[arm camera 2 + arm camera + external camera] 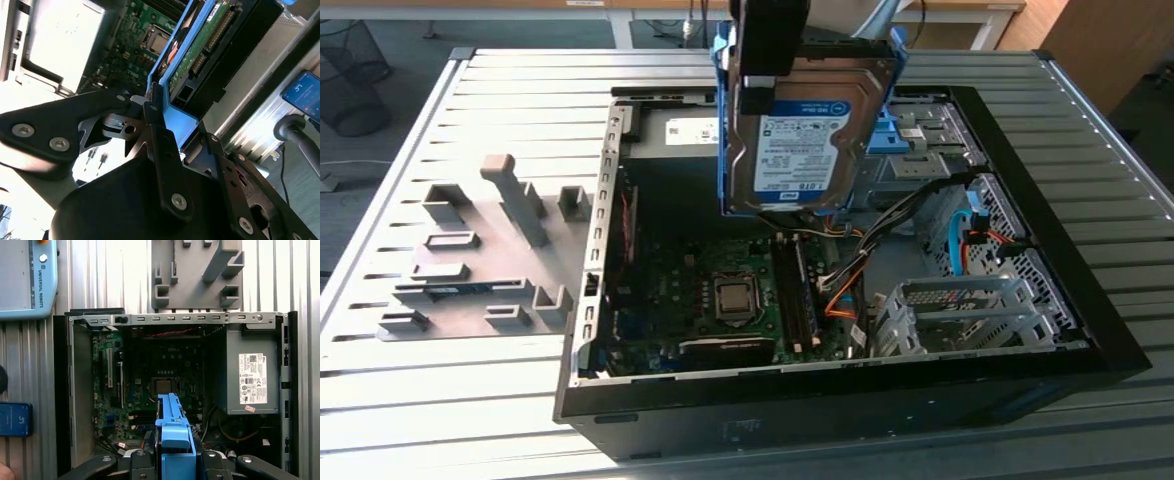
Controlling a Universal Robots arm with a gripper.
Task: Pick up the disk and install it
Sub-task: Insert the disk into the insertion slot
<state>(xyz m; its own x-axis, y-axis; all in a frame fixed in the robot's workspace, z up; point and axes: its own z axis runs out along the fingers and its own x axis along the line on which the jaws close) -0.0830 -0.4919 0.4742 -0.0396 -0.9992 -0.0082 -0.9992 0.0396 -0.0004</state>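
Note:
The disk [807, 140] hangs upright above the open computer case [1107, 330], its white-and-blue label facing the exterior view. A blue carrier frame [887, 110] runs round its edges. My gripper [765, 70] comes down from above and is shut on the disk's upper edge. In the second wrist view the disk's green circuit-board side [200, 45] and blue frame [175, 117] stand between my black fingers [156, 135]. In the first wrist view the blue frame's edge [172, 427] sits over the motherboard [160, 385].
Inside the case lie the motherboard [720, 290], a silver drive cage [961, 310], orange and blue cables [847, 295] and a grey power-supply box [250, 370]. A grey fixture plate [467, 250] lies on the slatted table at the exterior view's left. A teach pendant [25, 280] lies at the first wrist view's upper left.

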